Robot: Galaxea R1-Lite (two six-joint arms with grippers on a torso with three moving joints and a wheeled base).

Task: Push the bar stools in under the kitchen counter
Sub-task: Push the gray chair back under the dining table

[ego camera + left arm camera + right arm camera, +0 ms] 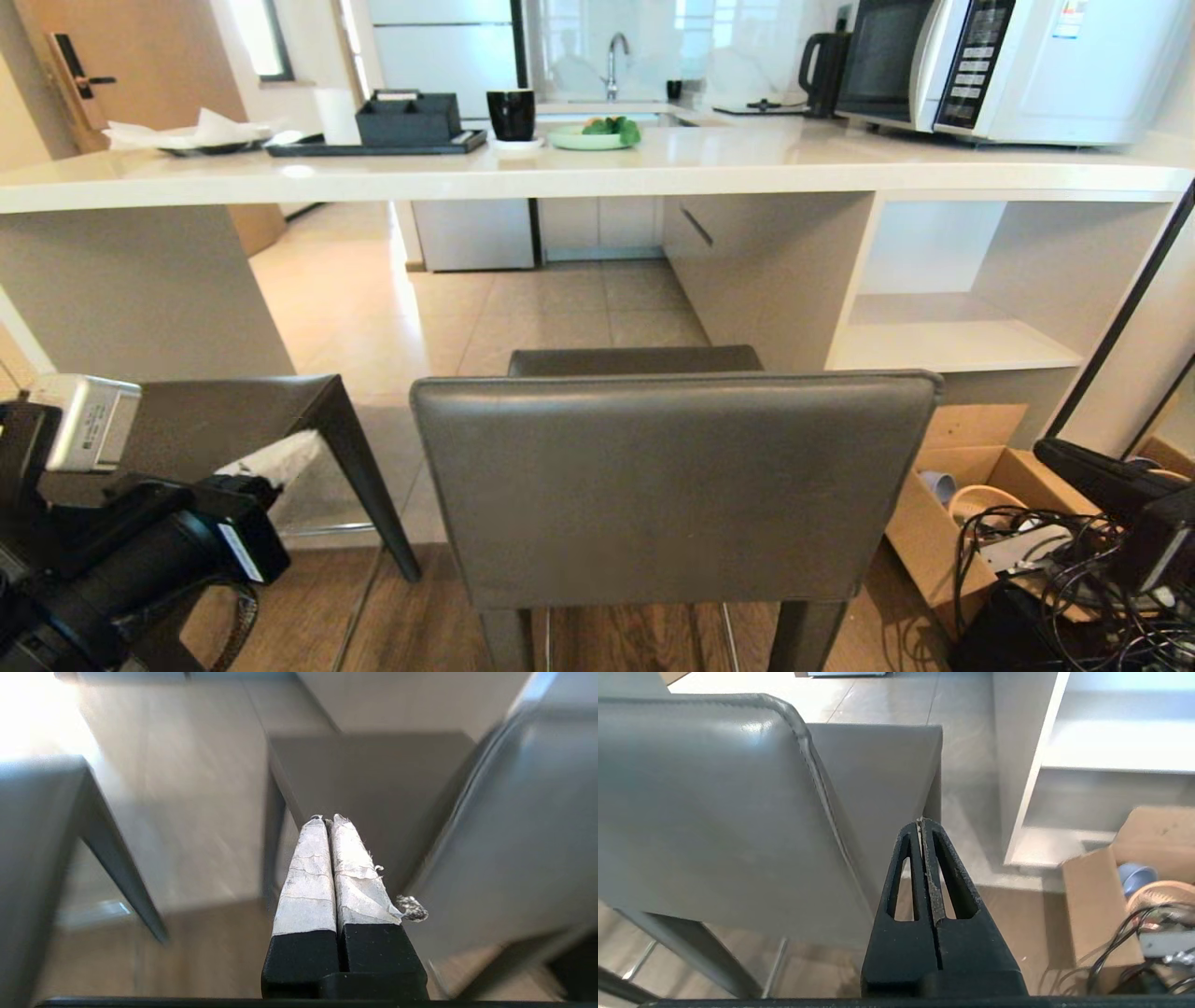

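Note:
One bar stool stands right before me, its dark grey backrest (pixel 672 485) facing me and its seat (pixel 635 359) short of the kitchen counter (pixel 597 173). A second bar stool (pixel 233 411) stands to its left, partly behind my left arm. My left gripper (pixel 266 459) is shut and empty. It hangs in the gap between the two stools, beside the backrest (pixel 523 835), with its white-taped tips (pixel 329 819) over the seat's edge. My right gripper (pixel 920 822) is shut and empty, just off the right end of the backrest (pixel 705 802).
White shelves (pixel 943 341) fill the counter's right underside. An open cardboard box (pixel 971 504) with cables and bowls sits on the floor at the right, next to my right arm (pixel 1111 481). On the counter stand a microwave (pixel 1018 65), a black cup (pixel 511 114), a tray (pixel 373 145) and a green plate (pixel 588 138).

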